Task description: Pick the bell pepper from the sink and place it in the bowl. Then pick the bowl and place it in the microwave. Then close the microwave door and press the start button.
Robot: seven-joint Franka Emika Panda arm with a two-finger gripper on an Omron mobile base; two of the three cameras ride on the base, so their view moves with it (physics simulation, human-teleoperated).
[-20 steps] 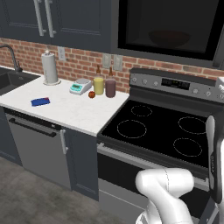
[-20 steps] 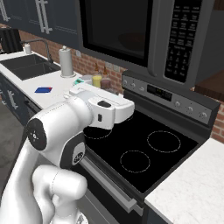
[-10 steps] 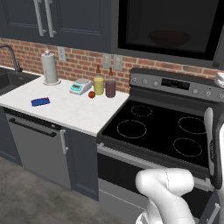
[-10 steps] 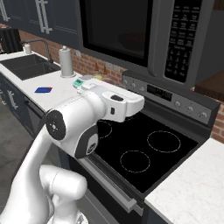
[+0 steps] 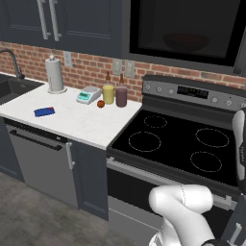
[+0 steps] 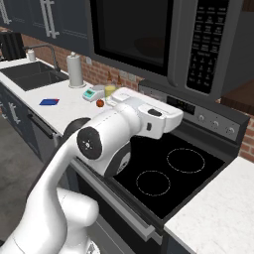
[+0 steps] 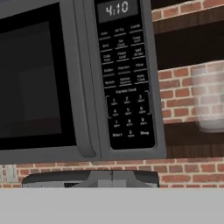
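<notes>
Microwave door [image 7: 37,83] is shut, bowl [image 5: 185,42] inside; arm has swung toward keypad [image 7: 124,78]. Jaws' state cannot be told.

The dark grey microwave [image 6: 163,44] hangs above the stove, its door [image 7: 39,83] shut; behind the black glass the reddish-brown bowl [image 5: 185,42] shows dimly. Right of the door, the keypad's display reads 4:10. The black sink [image 6: 32,74] lies far left of the microwave.
</notes>
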